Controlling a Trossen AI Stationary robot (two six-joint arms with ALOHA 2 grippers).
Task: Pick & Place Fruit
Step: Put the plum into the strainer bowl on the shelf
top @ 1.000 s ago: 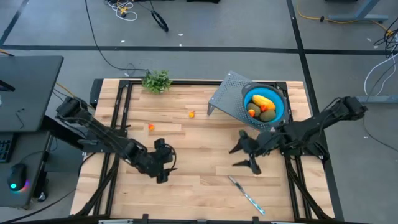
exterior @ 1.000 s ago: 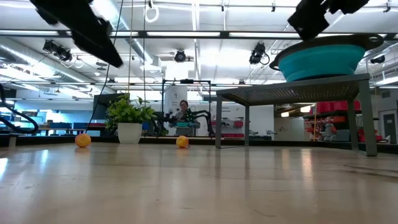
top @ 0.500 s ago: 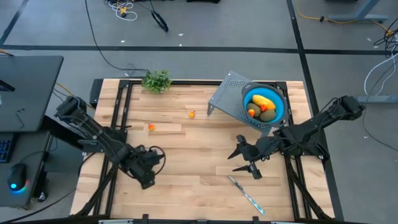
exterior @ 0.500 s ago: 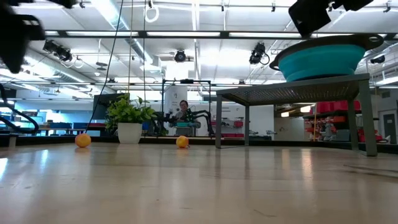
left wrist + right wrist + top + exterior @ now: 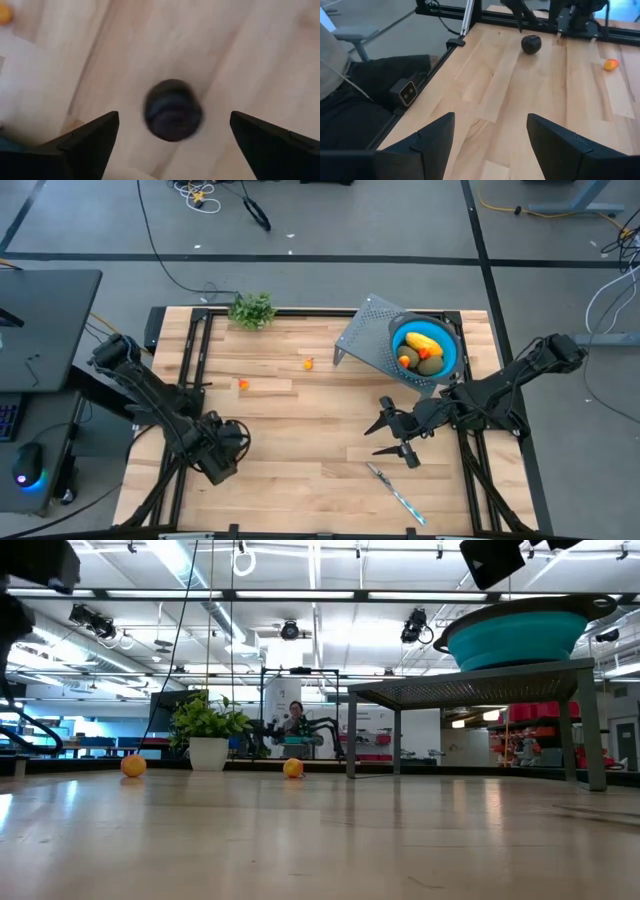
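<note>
The left gripper point(image 5: 172, 132) is hanging over the wooden table point(image 5: 320, 470), fingers spread wide either side of a dark purple ball point(image 5: 173, 109) that is lying free on the boards beneath it. The right gripper point(image 5: 394, 436) is hovering near the knife point(image 5: 396, 493), its fingers also parted and holding nothing. Yellow, green and orange fruit pieces point(image 5: 422, 352) are sitting in the blue bowl point(image 5: 452, 348) on the grey rack point(image 5: 365, 340); two orange-red pieces point(image 5: 243, 384) are lying on the table beyond the rack, toward the leafy sprig point(image 5: 252, 310).
</note>
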